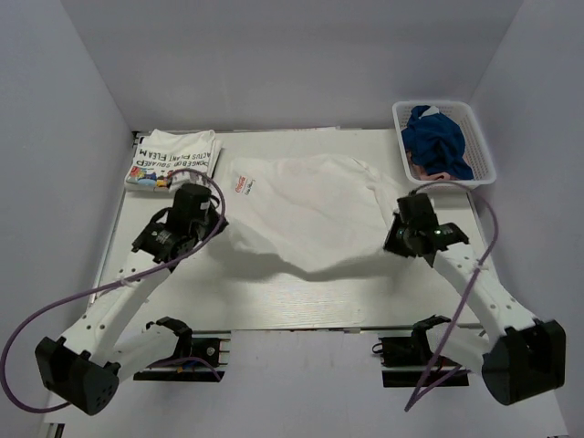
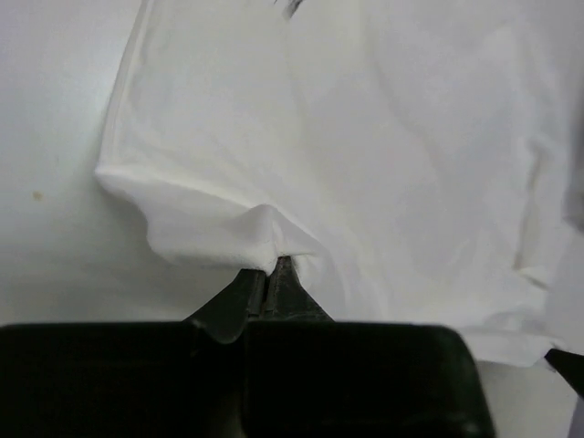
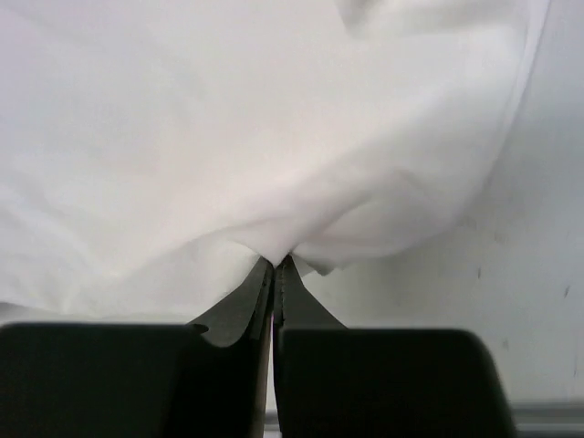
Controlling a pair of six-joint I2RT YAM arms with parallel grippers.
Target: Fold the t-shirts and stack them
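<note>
A white t-shirt [image 1: 306, 214] with a small red print near its far left corner lies spread across the middle of the table, its near edge lifted and sagging between the two arms. My left gripper [image 1: 222, 222] is shut on the shirt's near left edge; the left wrist view shows cloth [image 2: 265, 182] pinched at the tips of my left gripper [image 2: 274, 266]. My right gripper [image 1: 394, 239] is shut on the near right edge, the fabric [image 3: 255, 155] bunching above the tips of my right gripper [image 3: 277, 263]. A second t-shirt [image 1: 173, 158] with black lettering lies folded at the far left.
A white mesh basket [image 1: 481, 144] with dark blue cloth [image 1: 436, 140] in it stands at the far right corner. Purple cables loop from both arms along the table's sides. Grey walls close in the table on the left, right and back.
</note>
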